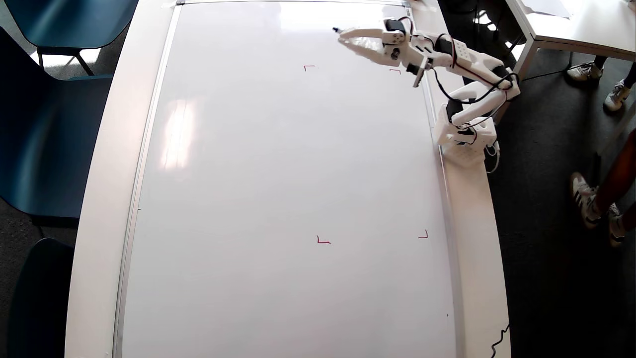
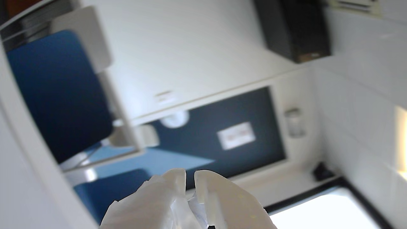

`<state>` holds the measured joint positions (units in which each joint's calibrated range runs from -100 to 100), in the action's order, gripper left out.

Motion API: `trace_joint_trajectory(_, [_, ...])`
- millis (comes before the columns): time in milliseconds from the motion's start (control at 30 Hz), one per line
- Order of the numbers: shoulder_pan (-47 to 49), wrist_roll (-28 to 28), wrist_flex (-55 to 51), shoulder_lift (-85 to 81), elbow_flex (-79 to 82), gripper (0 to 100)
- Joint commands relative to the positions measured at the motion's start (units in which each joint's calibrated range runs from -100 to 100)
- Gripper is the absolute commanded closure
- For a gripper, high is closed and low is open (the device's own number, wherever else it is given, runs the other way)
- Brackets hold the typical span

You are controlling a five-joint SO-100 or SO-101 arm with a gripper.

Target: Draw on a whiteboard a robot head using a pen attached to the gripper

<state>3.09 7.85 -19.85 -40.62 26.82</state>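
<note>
**Arm raised at the far right of the whiteboard, pen carried at the gripper, board undrawn.**

From my remote station, the overhead view shows the whiteboard (image 1: 278,199) lying flat on the white table (image 1: 99,199), with four red corner marks (image 1: 323,241) on its right half and no blue line between them. The gripper (image 1: 343,37) points left over the board's far edge; the pen (image 1: 348,32) runs along its far finger, dark tip (image 1: 336,30) projecting past the claw. In the wrist view the gripper (image 2: 189,178) has its fingers nearly together, a narrow slit between the tips; I cannot tell whether they clamp the pen. That view looks out at the room, blurred. A blue chair (image 1: 44,124) stands left of the table.
</note>
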Motion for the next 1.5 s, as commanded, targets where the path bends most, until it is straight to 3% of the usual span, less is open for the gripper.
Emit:
trace_joint_trajectory(0, [0.4,0.1,-39.1,9.2,-23.0,99])
trace_joint_trajectory(133, [-0.3,0.1,-66.0,19.2,-37.8,99])
trace_joint_trajectory(267, [-0.8,-0.1,-79.7,25.9,-44.7,99])
trace_joint_trajectory(433, [-6.3,-0.3,-80.2,31.9,-43.8,98])
trace_joint_trajectory(633, [-6.1,-0.2,-80.2,36.8,-41.5,99])
trace_joint_trajectory(1467, [0.8,-0.3,-80.1,53.5,-42.4,99])
